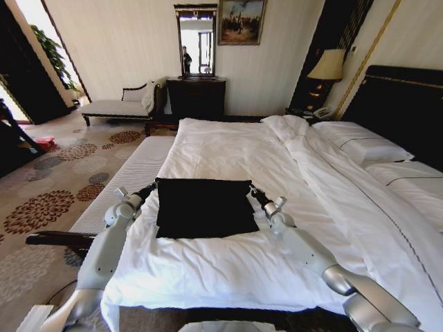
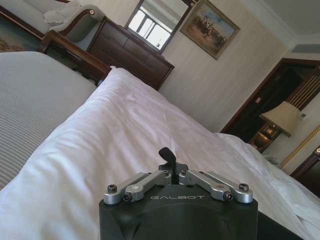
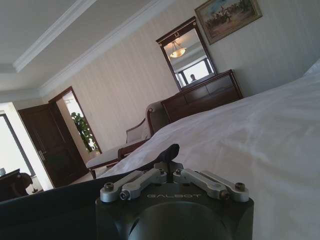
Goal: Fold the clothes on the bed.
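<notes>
The T-shirt point(image 1: 205, 206) is held up by its far edge, folded into a dark rectangle, near the foot of the bed point(image 1: 228, 149). Your left gripper point(image 1: 154, 185) pinches its far left corner; your right gripper point(image 1: 253, 192) pinches the far right corner, both jaws closed on fabric.
</notes>
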{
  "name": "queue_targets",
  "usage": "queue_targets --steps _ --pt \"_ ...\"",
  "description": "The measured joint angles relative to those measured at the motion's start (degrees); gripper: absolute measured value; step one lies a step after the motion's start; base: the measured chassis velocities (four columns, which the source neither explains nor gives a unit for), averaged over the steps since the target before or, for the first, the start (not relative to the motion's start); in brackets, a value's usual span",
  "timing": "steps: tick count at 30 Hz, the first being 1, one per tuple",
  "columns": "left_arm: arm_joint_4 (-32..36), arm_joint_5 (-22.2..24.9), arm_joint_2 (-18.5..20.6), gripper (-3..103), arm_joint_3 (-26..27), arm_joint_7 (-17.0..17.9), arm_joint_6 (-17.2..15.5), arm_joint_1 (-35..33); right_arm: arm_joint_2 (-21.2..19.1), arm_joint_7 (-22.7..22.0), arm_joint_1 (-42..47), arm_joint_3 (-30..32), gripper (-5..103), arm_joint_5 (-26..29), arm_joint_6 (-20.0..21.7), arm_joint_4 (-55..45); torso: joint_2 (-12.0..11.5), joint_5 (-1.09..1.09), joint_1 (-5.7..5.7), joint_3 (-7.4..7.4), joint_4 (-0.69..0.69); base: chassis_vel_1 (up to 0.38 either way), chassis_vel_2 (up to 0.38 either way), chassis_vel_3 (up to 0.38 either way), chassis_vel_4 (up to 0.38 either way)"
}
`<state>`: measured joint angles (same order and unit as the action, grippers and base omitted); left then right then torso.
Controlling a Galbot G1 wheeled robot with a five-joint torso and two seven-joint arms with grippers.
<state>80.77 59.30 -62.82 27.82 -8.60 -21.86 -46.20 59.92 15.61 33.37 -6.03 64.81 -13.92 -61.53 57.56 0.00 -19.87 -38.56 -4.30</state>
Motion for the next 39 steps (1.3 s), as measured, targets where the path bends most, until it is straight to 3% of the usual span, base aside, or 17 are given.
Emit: queue_targets --steps 10,27,34,35,37,38,39 --pt "8.8 0.0 5.4 1 1.0 -1.8 2.7 -12.2 -6.6 -7.3 10.7 2.0 0 1.3 1.5 -17.5 0.0 0.00 0.02 0.02 -0.01 0.000 0.000 0.000 0.000" --pt "14.9 -6.1 8.1 1 1.5 -4.0 5.2 -24.7 -9.3 -10.4 23.6 6.5 0 -1.3 1.6 -24.0 0.0 0.00 0.02 0.01 0.00 0.000 0.000 0.000 0.000" --pt "15.7 -8.3 7.7 0 0.8 -2.0 5.4 -25.7 -9.4 -10.7 25.4 6.9 0 -3.5 1.5 -24.4 0.0 0.00 0.01 0.01 -0.02 0.000 0.000 0.000 0.000" --pt "16.0 -8.2 7.6 6 0.8 -1.2 5.2 -25.7 -9.4 -10.6 25.6 7.1 -1 -3.8 1.4 -24.5 0.0 0.00 0.01 0.00 -0.01 0.000 0.000 0.000 0.000" --pt "17.8 -8.2 7.7 16 1.2 -0.3 5.0 -26.1 -9.7 -10.6 26.3 7.8 9 -4.0 1.4 -26.0 0.0 0.01 0.00 0.00 -0.01 0.000 0.000 0.000 0.000" --pt "19.1 -8.2 7.8 22 1.7 0.0 5.0 -26.6 -10.0 -10.7 26.6 8.2 9 -4.0 1.4 -27.1 0.0 0.00 0.00 0.00 -0.02 0.000 0.000 0.000 0.000" --pt "19.1 -8.2 7.8 22 1.7 0.0 5.0 -26.6 -10.0 -10.7 26.6 8.2 9 -4.0 1.4 -27.1 0.0 0.00 0.00 0.00 -0.02 0.000 0.000 0.000 0.000"
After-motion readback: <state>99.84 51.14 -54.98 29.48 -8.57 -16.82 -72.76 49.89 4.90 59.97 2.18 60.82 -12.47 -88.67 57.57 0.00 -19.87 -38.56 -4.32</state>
